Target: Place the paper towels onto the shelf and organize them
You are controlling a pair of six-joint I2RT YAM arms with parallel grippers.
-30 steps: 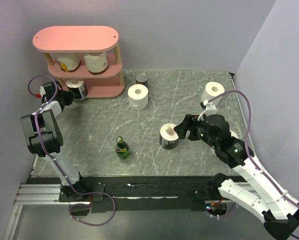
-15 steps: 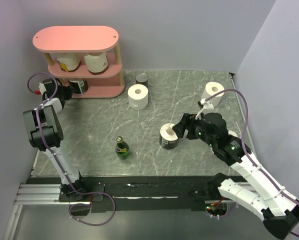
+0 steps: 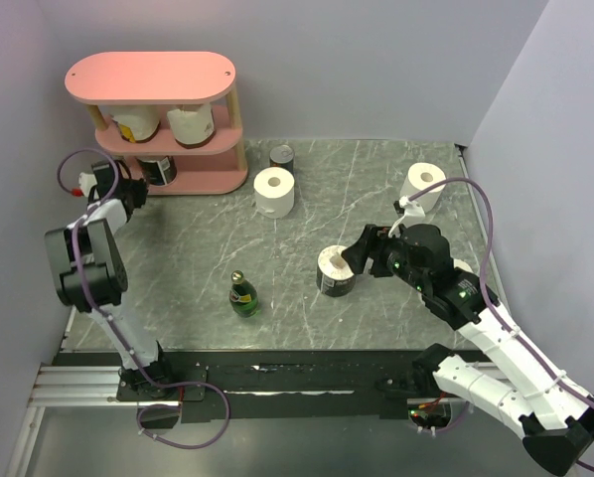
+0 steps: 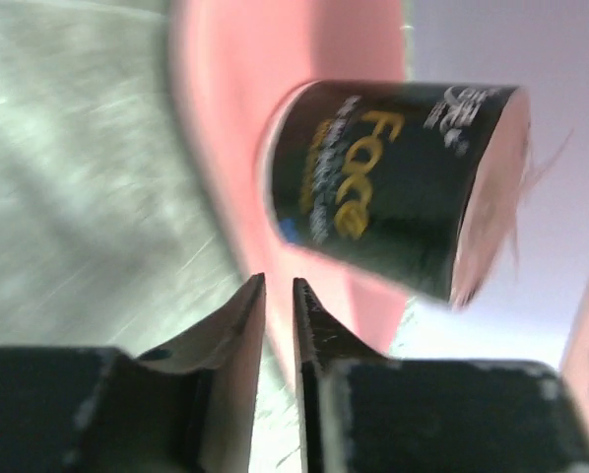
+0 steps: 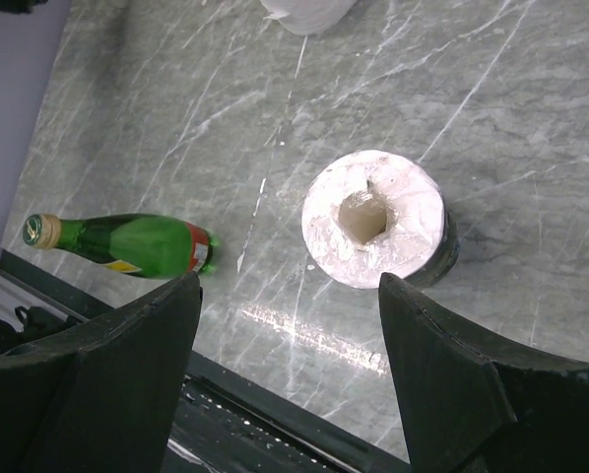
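Pink oval shelf (image 3: 150, 78), glossy dark-wrapped cylindrical roll (image 4: 393, 177)

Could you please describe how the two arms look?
The left arm and right arm have white links, black joints and looping purple cables. The left has a red fitting near its wrist; the right shows green lights. The right gripper is black.

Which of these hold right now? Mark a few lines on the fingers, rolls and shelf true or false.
The right fingers are spread wide above a dark-wrapped roll on the table. True.
The left fingers grip a roll. False: nothing is between them; the black-wrapped roll stands free on the shelf.
The shelf's top board carries two rolls. False: it is bare; a cream roll and a white roll sit on the middle board.
A green bottle is on the table. True.
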